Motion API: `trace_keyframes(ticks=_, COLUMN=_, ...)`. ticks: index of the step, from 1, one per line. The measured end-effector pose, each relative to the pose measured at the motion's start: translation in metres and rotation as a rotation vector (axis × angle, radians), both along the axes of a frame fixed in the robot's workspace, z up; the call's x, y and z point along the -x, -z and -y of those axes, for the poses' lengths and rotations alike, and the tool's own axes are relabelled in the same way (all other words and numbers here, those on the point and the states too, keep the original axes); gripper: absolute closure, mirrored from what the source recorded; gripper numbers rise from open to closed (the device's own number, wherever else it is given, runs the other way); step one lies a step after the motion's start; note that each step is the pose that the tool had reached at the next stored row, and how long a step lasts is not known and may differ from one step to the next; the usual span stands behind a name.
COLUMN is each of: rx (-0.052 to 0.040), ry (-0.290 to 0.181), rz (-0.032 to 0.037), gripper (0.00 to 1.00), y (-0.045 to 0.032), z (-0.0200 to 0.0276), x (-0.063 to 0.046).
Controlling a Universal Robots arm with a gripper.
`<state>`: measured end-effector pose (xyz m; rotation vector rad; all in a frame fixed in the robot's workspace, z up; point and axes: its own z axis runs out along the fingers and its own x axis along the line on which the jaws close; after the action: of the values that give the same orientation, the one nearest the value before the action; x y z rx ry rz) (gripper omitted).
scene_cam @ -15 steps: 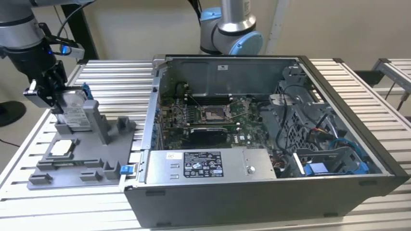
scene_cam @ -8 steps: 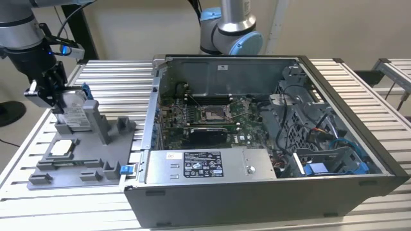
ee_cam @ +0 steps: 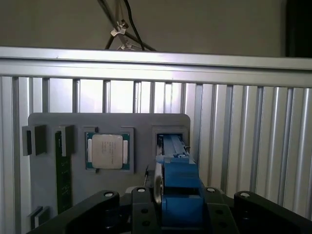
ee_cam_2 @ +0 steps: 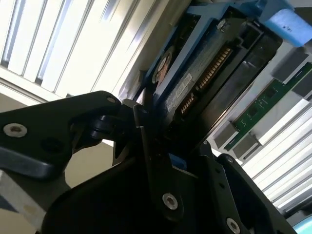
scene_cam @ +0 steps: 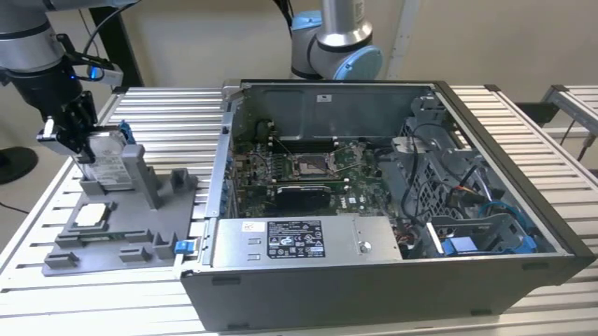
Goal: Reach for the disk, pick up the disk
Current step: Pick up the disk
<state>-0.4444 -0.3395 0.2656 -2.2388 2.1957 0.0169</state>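
The gripper [scene_cam: 82, 143] appears clamped on the top edge of the disk [scene_cam: 110, 168], which stands upright in the grey fixture [scene_cam: 112, 245] beside the open computer case [scene_cam: 393, 210] — the reach looks complete, the lift not yet evident.

A plain cream wall [scene_cam: 505, 42] stands behind a table [scene_cam: 159, 119] of pale aluminium slats; a second slatted table [scene_cam: 575, 105] sits apart, past its edge at the exterior view's right.

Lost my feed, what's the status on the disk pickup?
Gripper astride disk top edge. Disk upright in grey fixture slot, not lifted. Nothing blocking.
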Motion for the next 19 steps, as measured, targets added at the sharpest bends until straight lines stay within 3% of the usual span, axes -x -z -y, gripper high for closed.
trace_keyframes(ticks=19, rx=-0.0001, ry=0.0, rz=0.0002, gripper=1.0, y=0.0, z=0.0, x=0.0006)
